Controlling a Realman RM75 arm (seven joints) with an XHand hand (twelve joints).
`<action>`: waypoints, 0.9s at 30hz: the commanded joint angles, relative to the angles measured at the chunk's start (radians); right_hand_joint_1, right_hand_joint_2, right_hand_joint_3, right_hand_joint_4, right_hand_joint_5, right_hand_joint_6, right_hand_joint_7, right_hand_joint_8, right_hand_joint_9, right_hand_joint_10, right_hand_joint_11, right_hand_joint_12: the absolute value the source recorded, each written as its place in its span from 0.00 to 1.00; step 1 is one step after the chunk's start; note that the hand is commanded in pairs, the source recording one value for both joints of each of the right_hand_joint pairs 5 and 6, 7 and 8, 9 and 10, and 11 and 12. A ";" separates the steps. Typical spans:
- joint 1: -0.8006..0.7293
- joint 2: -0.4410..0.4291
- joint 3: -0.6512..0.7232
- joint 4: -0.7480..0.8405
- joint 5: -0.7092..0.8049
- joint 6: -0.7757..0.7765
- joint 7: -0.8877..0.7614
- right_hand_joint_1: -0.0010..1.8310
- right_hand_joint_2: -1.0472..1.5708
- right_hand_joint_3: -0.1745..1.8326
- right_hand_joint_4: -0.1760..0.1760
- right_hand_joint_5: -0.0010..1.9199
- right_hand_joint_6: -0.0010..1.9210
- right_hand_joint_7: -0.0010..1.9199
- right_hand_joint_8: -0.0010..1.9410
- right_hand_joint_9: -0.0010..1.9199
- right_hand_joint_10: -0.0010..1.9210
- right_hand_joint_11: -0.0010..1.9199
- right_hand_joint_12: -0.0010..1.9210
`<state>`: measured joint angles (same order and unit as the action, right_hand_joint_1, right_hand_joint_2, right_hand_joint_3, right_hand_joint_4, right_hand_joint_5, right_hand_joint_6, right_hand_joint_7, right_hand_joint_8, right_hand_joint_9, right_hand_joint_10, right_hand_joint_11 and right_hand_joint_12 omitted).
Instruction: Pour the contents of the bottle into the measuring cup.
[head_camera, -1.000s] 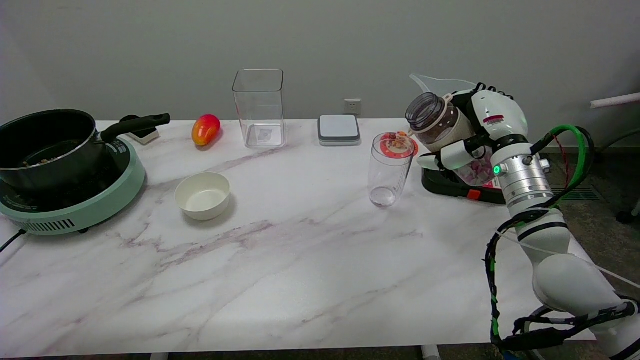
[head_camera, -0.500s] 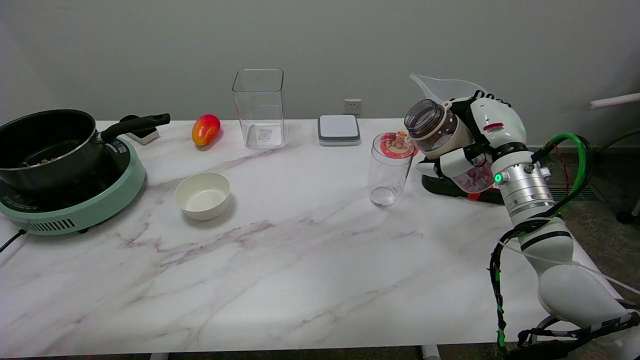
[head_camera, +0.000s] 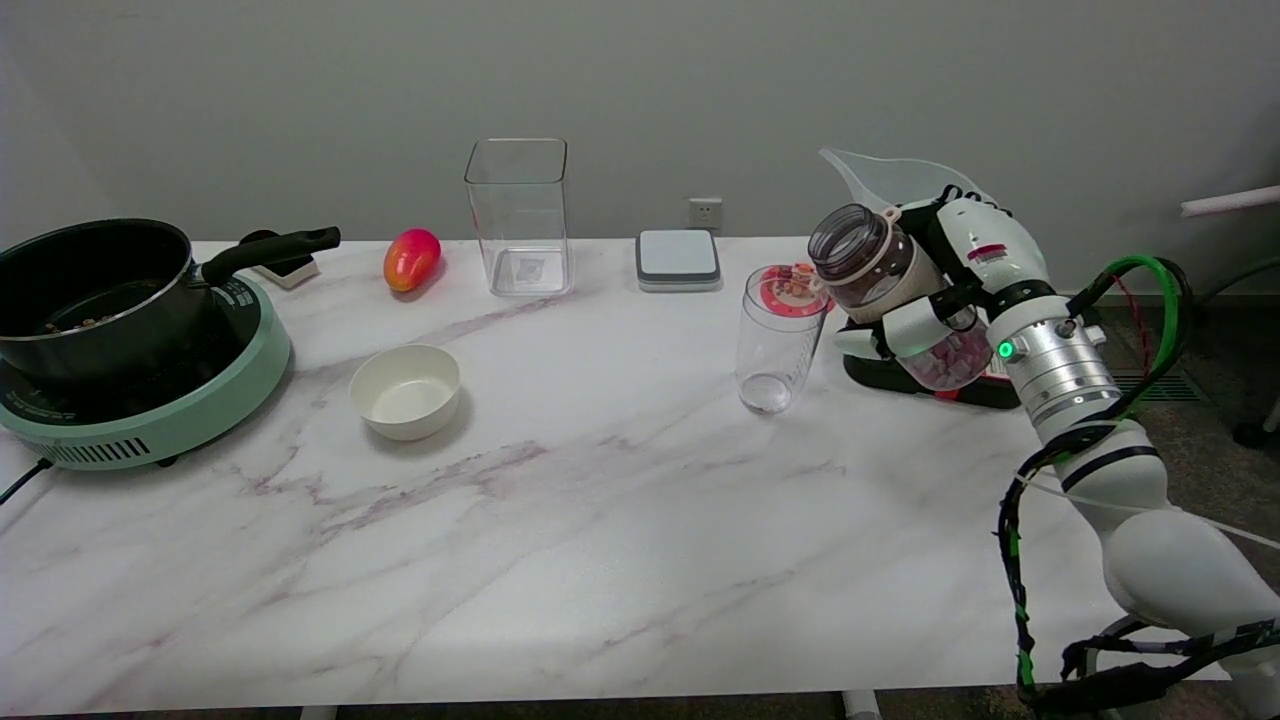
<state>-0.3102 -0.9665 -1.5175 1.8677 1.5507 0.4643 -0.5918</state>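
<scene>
While the right hand gripped the tilted bottle, its open mouth sat just beside the measuring cup.

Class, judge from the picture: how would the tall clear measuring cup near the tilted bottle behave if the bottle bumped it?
The measuring cup looks tall, narrow and nearly empty, so it would probably tip easily. Its clear thin wall suggests light plastic, likely to slide on the smooth marble table. The bottle hovers near its rim.

A black pot is sitting on a green cooker at the counter's left; a white bowl, mango, clear container and grey scale are standing apart.
</scene>
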 joint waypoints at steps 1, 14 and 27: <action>-0.016 0.017 0.168 -0.010 0.268 -0.197 -0.164 0.87 0.59 0.57 0.50 0.76 0.76 0.82 0.81 0.67 0.67 0.57 0.57; -0.065 0.134 0.237 -0.009 0.480 -0.194 -0.279 0.87 0.57 0.59 0.50 0.75 0.75 0.81 0.80 0.67 0.67 0.57 0.57; 0.027 0.222 0.150 -0.099 0.714 -0.212 -0.557 0.88 0.52 0.65 0.50 0.72 0.72 0.80 0.79 0.66 0.66 0.56 0.56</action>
<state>-0.3513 -0.8519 -1.3294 1.8496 1.9861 0.2929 -0.8689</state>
